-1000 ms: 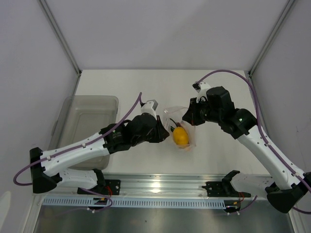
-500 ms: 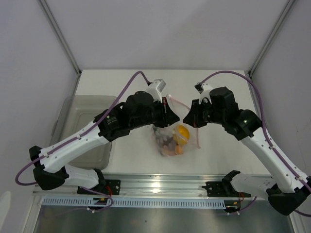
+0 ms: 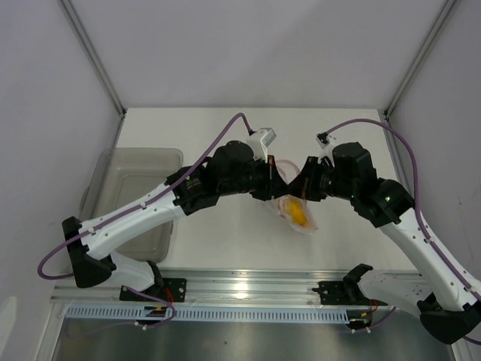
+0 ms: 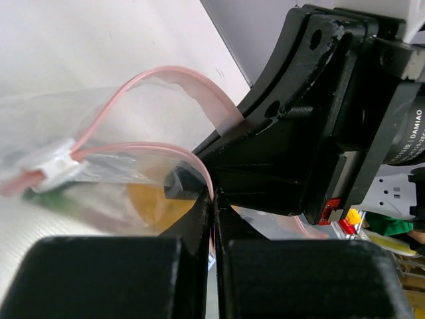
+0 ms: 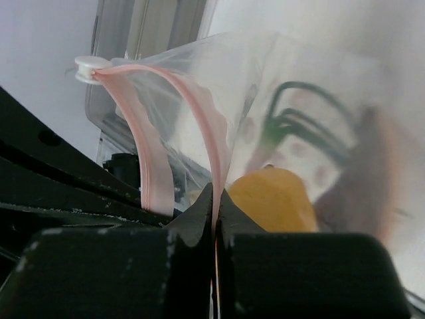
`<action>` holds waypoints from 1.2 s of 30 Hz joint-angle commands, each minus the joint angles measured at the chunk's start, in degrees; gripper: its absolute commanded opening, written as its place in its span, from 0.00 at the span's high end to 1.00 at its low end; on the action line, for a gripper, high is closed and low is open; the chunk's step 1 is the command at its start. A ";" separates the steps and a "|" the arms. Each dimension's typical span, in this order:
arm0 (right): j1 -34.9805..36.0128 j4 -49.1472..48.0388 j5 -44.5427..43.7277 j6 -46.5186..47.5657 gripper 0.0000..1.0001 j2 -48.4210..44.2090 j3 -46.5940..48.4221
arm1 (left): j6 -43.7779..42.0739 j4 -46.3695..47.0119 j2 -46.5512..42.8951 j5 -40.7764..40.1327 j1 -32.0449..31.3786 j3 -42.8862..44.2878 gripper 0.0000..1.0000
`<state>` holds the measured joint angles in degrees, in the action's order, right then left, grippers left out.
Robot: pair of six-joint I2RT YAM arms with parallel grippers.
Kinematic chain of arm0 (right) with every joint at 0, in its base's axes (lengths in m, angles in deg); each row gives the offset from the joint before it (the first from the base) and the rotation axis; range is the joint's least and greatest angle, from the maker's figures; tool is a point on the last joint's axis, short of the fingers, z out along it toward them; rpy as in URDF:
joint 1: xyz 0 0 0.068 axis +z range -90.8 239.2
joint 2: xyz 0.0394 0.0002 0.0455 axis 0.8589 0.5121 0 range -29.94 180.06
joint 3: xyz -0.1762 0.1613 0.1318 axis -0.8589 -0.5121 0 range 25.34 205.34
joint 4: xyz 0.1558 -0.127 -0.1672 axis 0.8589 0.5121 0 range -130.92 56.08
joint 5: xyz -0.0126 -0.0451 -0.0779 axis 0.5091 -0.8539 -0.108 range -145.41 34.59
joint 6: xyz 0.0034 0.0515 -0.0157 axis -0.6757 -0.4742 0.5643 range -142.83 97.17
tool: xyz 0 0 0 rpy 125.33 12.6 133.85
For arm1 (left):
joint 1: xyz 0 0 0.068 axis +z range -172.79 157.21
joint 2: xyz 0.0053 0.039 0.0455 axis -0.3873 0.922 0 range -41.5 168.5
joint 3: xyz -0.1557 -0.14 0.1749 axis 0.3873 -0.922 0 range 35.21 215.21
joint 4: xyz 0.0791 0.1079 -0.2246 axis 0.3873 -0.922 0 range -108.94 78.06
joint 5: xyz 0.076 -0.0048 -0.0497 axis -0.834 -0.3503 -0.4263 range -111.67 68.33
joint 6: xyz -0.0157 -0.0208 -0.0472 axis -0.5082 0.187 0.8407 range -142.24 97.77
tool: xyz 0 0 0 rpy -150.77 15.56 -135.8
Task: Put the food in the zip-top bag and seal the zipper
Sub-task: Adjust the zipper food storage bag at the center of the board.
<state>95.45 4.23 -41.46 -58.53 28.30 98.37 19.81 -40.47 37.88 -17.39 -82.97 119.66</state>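
**Both claws pinching the bag mouth**

Left gripper (image 4: 214, 206) is clamped tight on the zipper (image 4: 156, 72). Right gripper (image 5: 216, 199) is pinched shut on the same pink strip. The zip-top bag (image 3: 299, 218) sits between them at mid-table (image 3: 225, 241), right of the grey bin (image 3: 131, 177). The mouth strips bow apart, unsealed. Inside are a yellow lemon (image 5: 272, 199), green stems (image 5: 292, 123) and a blurry dark red piece (image 5: 372, 166). A white slider (image 5: 86, 66) sits at the strip's end.

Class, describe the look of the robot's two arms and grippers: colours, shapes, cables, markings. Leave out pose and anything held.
The left arm and right arm each have white lower links, a black base and bulky black joints near the wrist. A purple cable runs along each. The left gripper and right gripper have black, tapering fingers. One motor housing reads DAMIAO.
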 commanded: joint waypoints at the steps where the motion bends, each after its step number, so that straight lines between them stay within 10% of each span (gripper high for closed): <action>1: -0.13 -7.44 -1.30 -8.67 1.00 -1.55 -1.92 | 0.93 2.34 -1.50 1.44 -0.11 -2.87 0.99; 10: -0.13 -8.41 -6.13 -13.87 1.00 -4.53 -5.97 | 1.46 4.19 -0.80 1.70 -0.11 -4.20 0.98; 17: -0.13 -8.06 -8.94 -15.36 1.00 -4.80 -6.59 | 3.04 3.32 -4.66 -0.22 -0.20 -8.24 0.27; 20: 0.31 -8.49 -10.35 -16.32 1.00 -4.71 -7.29 | 5.94 1.38 -7.38 -0.67 -0.55 -10.17 0.18; 36: 6.55 -7.00 -23.79 -21.51 1.00 -1.90 -5.19 | 13.77 -3.89 -5.73 -8.39 -8.98 -7.90 0.04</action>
<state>100.91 -1.00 -60.60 -77.92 26.55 90.48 31.35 -42.16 30.53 -21.98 -90.18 108.44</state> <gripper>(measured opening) 0.002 0.935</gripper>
